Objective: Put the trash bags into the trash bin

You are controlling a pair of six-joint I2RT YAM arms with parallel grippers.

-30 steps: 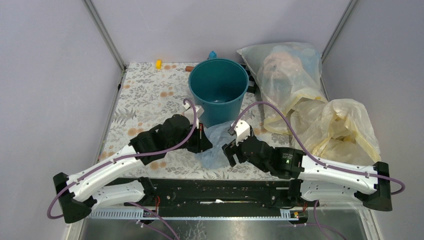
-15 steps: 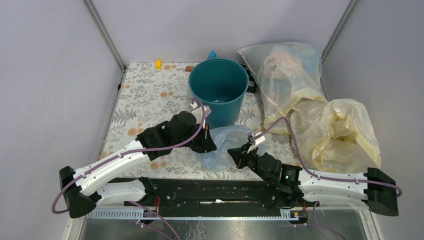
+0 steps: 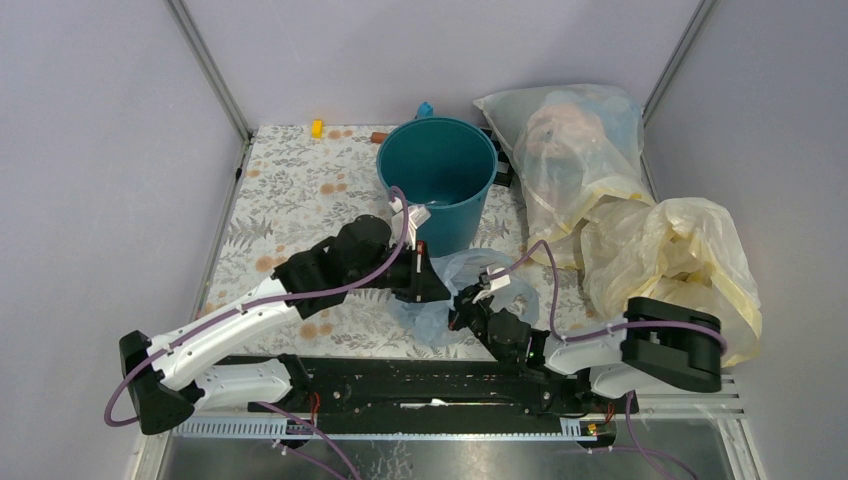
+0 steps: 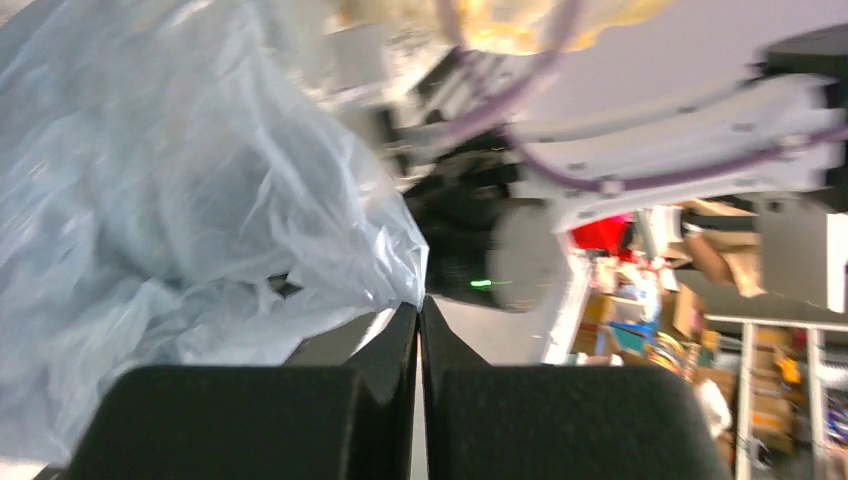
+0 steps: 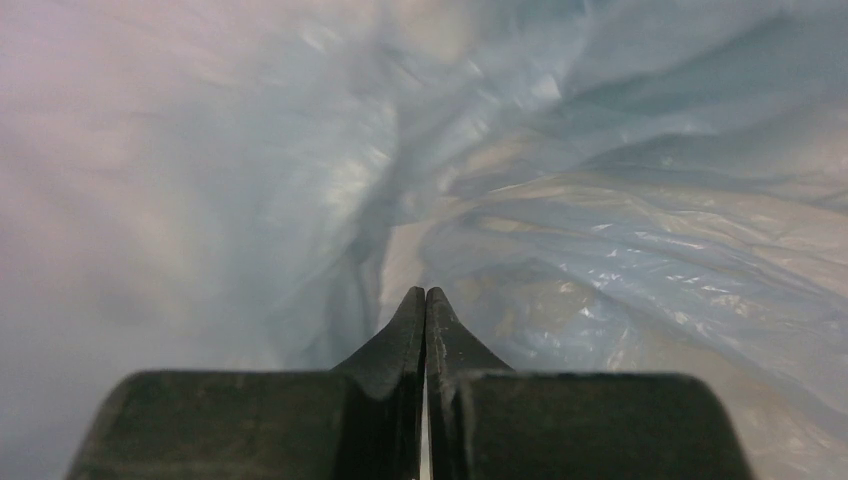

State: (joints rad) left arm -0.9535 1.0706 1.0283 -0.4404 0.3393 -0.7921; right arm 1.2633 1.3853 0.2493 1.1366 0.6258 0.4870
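The teal trash bin [image 3: 437, 180] stands upright at the table's back centre, and I see nothing inside it. A crinkly light-blue trash bag [image 3: 462, 268] lies crumpled just in front of it. From the left, my left gripper [image 3: 432, 288] is shut on the bag's edge; in the left wrist view the film [image 4: 150, 200] runs down to the closed tips [image 4: 419, 303]. My right gripper [image 3: 458, 312] is at the bag's near side. In the right wrist view its jaws [image 5: 425, 292] are shut where a fold of the bag [image 5: 600, 200] meets them.
A large stuffed whitish bag [image 3: 570, 150] and a bulky pale-yellow bag [image 3: 670, 260] fill the table's right side. A small yellow item [image 3: 317, 127] and a brown one [image 3: 379, 136] lie at the back edge. The floral cloth [image 3: 290, 190] covers the left side.
My right gripper went from open to shut at the bag, and it moved down and slightly left. The left gripper shifted slightly right, still shut on the bag.
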